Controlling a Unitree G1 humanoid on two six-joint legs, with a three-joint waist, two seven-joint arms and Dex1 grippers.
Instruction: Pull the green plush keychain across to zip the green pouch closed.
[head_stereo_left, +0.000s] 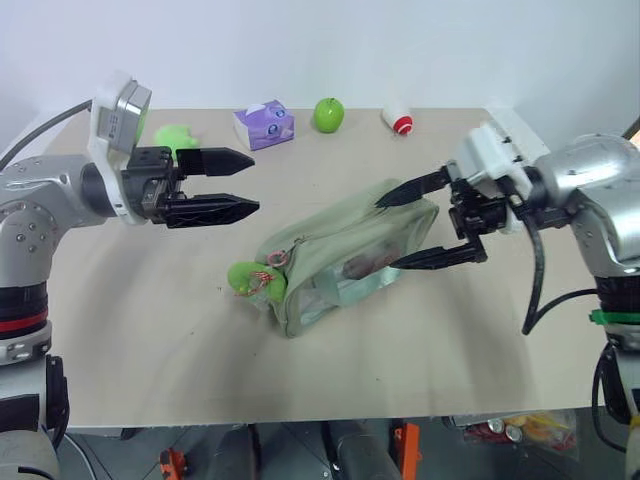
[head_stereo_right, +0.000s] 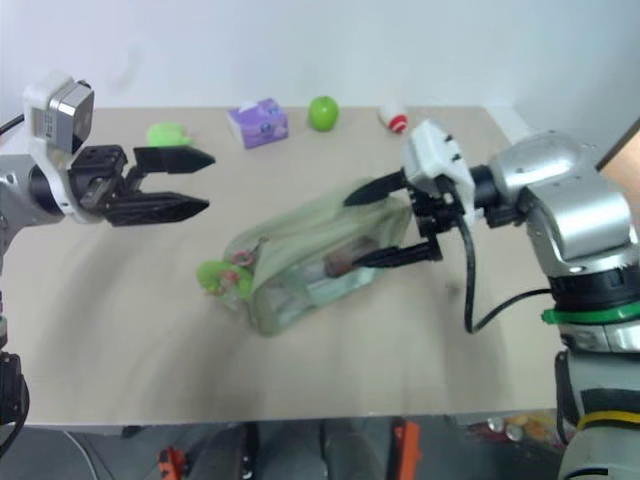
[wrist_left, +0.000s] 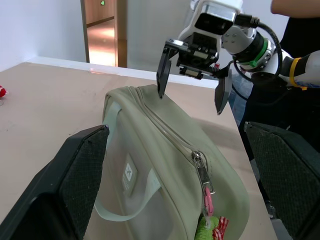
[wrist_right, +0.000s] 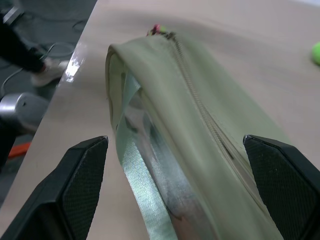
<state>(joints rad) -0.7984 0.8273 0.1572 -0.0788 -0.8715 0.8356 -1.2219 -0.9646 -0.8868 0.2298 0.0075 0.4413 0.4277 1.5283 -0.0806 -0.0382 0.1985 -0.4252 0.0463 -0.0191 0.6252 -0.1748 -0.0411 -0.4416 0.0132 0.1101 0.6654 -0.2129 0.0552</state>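
Observation:
The green pouch (head_stereo_left: 340, 255) lies slantwise in the middle of the table, clear window side toward the front. Its zipper (wrist_left: 175, 140) runs along the top, with the pull at the near-left end. From that pull the green plush keychain (head_stereo_left: 250, 278) hangs on a reddish cord and rests on the table. My left gripper (head_stereo_left: 254, 183) hovers open above and to the left of the keychain, apart from it, pointing right. My right gripper (head_stereo_left: 385, 234) is open, one finger on each side of the pouch's right end. I cannot tell whether they touch it.
Along the table's back edge stand a loose green plush toy (head_stereo_left: 176, 135), a purple tissue pack (head_stereo_left: 264, 124), a green apple (head_stereo_left: 328, 114) and a small red-and-white item (head_stereo_left: 398, 121). A person in dark clothes (wrist_left: 300, 30) stands beyond the right arm.

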